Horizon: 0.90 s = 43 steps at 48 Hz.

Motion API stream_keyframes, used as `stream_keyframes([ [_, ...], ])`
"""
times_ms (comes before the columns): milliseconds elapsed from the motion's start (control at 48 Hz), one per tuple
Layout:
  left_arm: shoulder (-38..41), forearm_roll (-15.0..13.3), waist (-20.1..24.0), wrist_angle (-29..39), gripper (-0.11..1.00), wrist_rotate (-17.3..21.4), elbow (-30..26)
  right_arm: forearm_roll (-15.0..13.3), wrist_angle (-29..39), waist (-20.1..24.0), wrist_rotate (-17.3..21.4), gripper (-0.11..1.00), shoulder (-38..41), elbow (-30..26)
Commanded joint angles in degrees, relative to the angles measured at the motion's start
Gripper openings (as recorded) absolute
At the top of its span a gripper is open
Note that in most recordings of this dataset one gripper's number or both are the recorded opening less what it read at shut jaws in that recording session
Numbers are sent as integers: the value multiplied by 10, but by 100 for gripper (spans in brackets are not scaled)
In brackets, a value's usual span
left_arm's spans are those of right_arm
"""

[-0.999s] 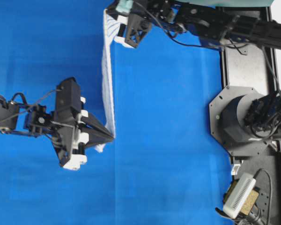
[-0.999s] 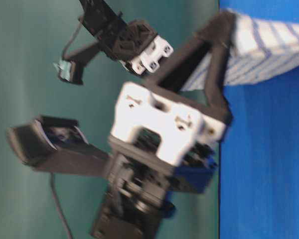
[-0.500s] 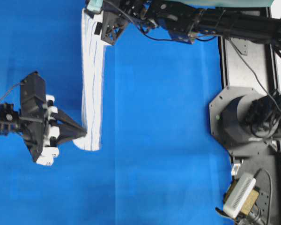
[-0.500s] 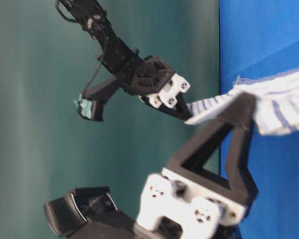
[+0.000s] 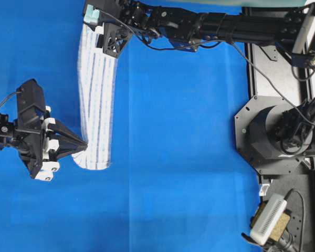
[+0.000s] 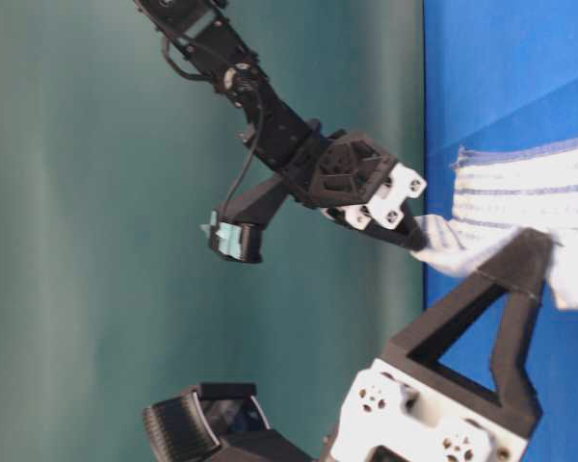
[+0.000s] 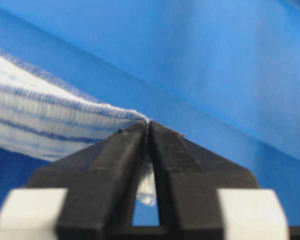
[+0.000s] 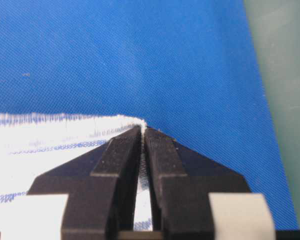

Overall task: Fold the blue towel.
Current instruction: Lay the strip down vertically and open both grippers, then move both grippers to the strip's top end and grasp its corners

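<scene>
This was a robotics lab bench. A plain blue cloth-covered tabletop (image 5: pixel 189 157) carried two black jointed robot arms, one bolted on an octagonal grey metal base plate (image 5: pixel 252 136) with loose black cables (image 5: pixel 299 79) trailing over it. A small white vented electronics box (image 5: pixel 269 217) sat at the edge, before a flat teal backdrop wall (image 6: pixel 96 241).

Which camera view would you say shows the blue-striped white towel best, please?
The overhead exterior view: the whole blue-striped white towel shows as one long strip on the table. The table-level view catches one end; each wrist view shows only a pinched corner.
</scene>
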<state>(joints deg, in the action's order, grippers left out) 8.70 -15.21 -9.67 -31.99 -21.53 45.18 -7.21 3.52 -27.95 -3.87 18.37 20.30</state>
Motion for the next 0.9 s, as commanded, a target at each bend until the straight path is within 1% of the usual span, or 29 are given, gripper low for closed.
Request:
stream_keyframes([
  [0, -4, -9, 2, -4, 12, 1, -4, -1, -12, 1, 1, 21, -5, -14],
  [42, -4, -13, 2, -3, 20, 1, -4, -1, -15, 1, 1, 27, -4, -15],
  [104, -5, -14, 2, 3, 33, 1, -3, -1, -18, 2, 1, 39, -4, -17],
  [167, -8, -14, 2, 11, 48, 1, -2, -1, -18, 2, -2, 58, -4, -18],
  [229, -16, -14, -1, 29, 63, 2, 0, -1, -18, 2, -2, 74, -6, -18],
  [271, -24, -14, -1, 47, 70, 3, 2, -2, -18, 2, -2, 82, -9, -18],
  [312, -36, -14, -1, 67, 75, 4, 5, -1, -16, 2, -2, 89, -14, -16],
  [375, -55, -13, -2, 100, 77, 10, 13, -1, -15, 2, -3, 91, -27, -11],
  [458, -88, -13, -1, 139, 75, 11, 27, -1, -13, 2, -4, 88, -47, -1],
  [562, -124, -11, 4, 161, 75, 13, 43, -2, -12, 1, -3, 87, -78, 21],
  [625, -147, -10, 12, 162, 75, 14, 54, -2, -13, 1, 1, 87, -103, 41],
  [750, -186, -4, 47, 162, 75, 22, 76, -1, -14, 1, 9, 87, -149, 83],
  [812, -200, -4, 65, 162, 75, 39, 84, 3, -16, 1, 12, 87, -176, 111],
  [874, -211, -4, 90, 162, 75, 66, 91, 7, -20, 1, 18, 87, -197, 134],
])
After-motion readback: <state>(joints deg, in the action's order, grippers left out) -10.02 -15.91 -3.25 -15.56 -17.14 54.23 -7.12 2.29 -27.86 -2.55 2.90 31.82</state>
